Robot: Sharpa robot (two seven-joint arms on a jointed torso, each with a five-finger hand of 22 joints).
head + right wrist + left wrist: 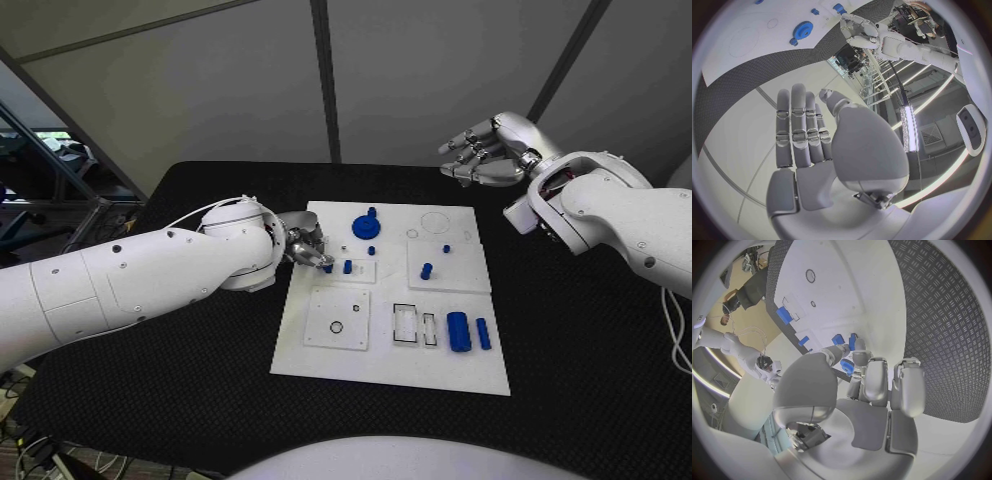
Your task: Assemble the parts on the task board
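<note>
The white task board (433,375) lies mid-table. On it are a blue gear (366,226), small blue pegs (427,270) and two blue cylinders (459,331) at its right side. My left hand (306,249) reaches over the board's left edge beside two short pegs (348,266). In the left wrist view its thumb and a finger pinch a small blue part (847,366) just above the board (836,295). My right hand (483,152) hangs above the table's far right, fingers straight and holding nothing. The right wrist view shows that hand (804,135), with the gear (804,30) far off.
Square insert plates (336,318) and rectangular slots (405,325) mark the board's near half, with a ring outline (434,220) at its far end. Black table (173,390) surrounds the board. Grey wall panels stand behind the table.
</note>
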